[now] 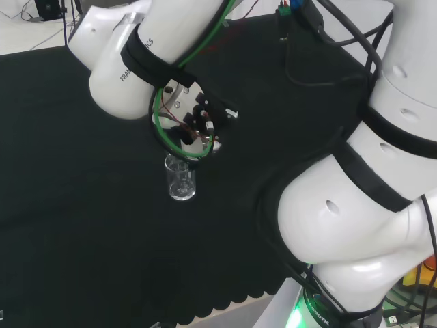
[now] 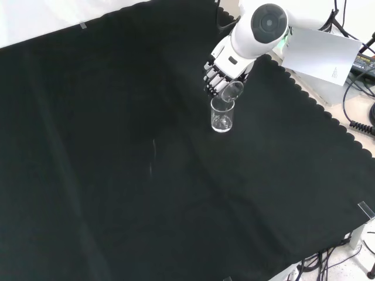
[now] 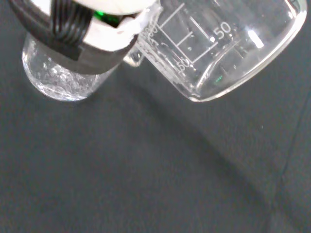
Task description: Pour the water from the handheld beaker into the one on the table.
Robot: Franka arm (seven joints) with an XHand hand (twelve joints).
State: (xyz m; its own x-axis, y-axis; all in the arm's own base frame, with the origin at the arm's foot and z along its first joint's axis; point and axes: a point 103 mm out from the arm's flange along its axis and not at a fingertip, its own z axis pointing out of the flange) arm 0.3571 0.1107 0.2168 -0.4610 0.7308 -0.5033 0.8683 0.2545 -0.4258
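This looks like a robotics lab: a surface draped in black cloth (image 2: 117, 175), graduated glass beakers (image 3: 218, 43), and loose cables (image 2: 360, 88) at its edges.

Clear glass beakers (image 3: 218, 43) (image 2: 222, 115) with white markings, black-and-white hand (image 2: 218, 73), black cloth (image 2: 117, 175), white arm (image 2: 258, 32).

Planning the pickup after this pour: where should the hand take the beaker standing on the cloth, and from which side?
Probably round the mid wall of the standing beaker, from the side, fingers wrapping it. It stands upright with an open rim and straight clear walls. At present the hand holds the tilted beaker over its rim, so approach from the front view's top.
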